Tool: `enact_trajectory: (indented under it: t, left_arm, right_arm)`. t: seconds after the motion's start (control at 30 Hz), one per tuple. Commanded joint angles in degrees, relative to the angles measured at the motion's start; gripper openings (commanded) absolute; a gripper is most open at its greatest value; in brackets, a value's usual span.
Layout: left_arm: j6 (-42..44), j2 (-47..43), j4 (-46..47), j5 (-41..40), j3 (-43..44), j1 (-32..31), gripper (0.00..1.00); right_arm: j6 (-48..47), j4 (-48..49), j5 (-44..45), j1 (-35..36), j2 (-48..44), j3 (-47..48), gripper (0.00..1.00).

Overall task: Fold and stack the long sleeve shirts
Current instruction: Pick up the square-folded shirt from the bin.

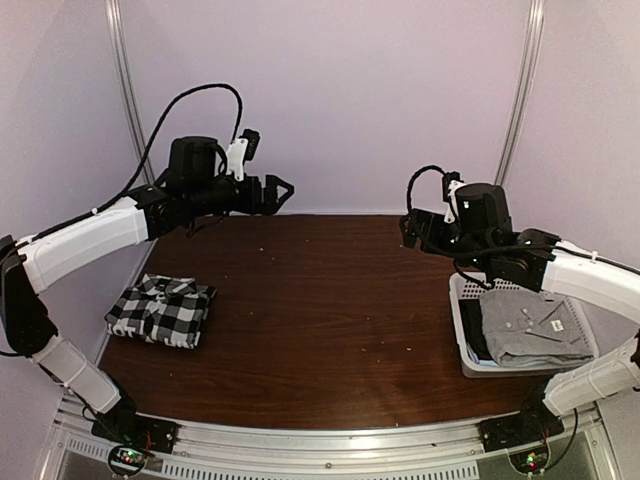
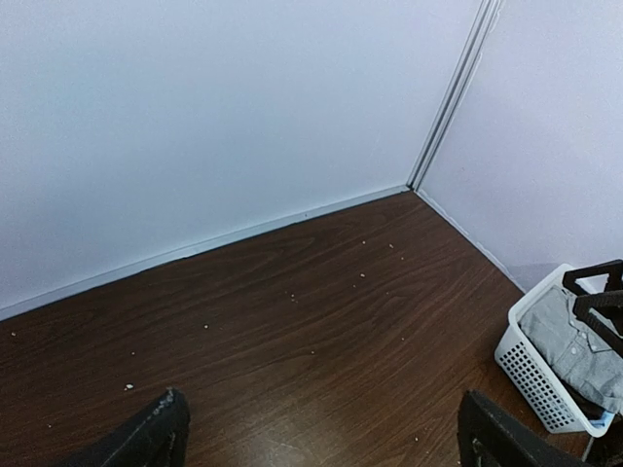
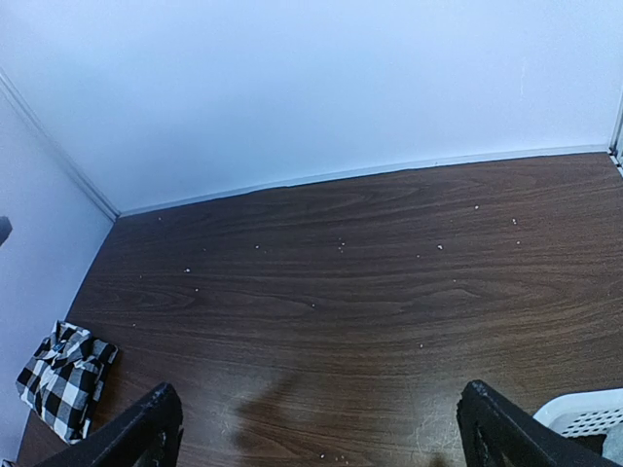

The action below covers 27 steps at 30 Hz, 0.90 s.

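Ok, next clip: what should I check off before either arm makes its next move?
1. Black-and-white checked cloth shirt folded: ok, a compact rectangle at the table's left side.
2. Plain grey collared shirt out of the white perforated plastic basket: not ok, it lies inside.
3. Grey shirt's fold: ok, a neat rectangle.
4. Left gripper free: ok, open, empty, raised.
5. Right gripper free: ok, open, empty, raised near the basket.
6. Shirts stacked: not ok, they lie at opposite sides of the dark wooden table.

Table (image 1: 330, 300): you see smooth, dark wood grain.
Checked shirt (image 1: 162, 310): soft matt cloth.
Grey shirt (image 1: 530, 325): matt cloth.
Basket (image 1: 460, 320): perforated white plastic.
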Motion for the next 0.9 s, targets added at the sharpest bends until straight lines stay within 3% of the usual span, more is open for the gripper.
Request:
enact_trajectory:
  t: [0.0, 0.4, 0.7, 0.87]
  left_arm:
    - [0.85, 0.25, 1.33, -0.14, 1.68, -0.18, 0.98]
    - [1.09, 0.49, -3.26, -1.19, 1.12, -0.18, 0.98]
    - [1.88, -0.08, -3.80, -1.66, -0.32, -0.18, 0.98]
    - [2.16, -0.09, -3.88, -1.40, -0.96, -0.11, 0.98]
  right_arm:
    - [-0.76, -0.13, 1.32, -0.17, 0.27, 0.81, 1.00]
    - [7.41, -11.63, 7.62, -2.56, 0.68, -0.28, 1.00]
    - [18.46, -25.91, 14.63, -8.43, -9.96, -9.36, 1.00]
    - [22.15, -31.31, 14.10, -13.56, -16.94, -13.50, 1.00]
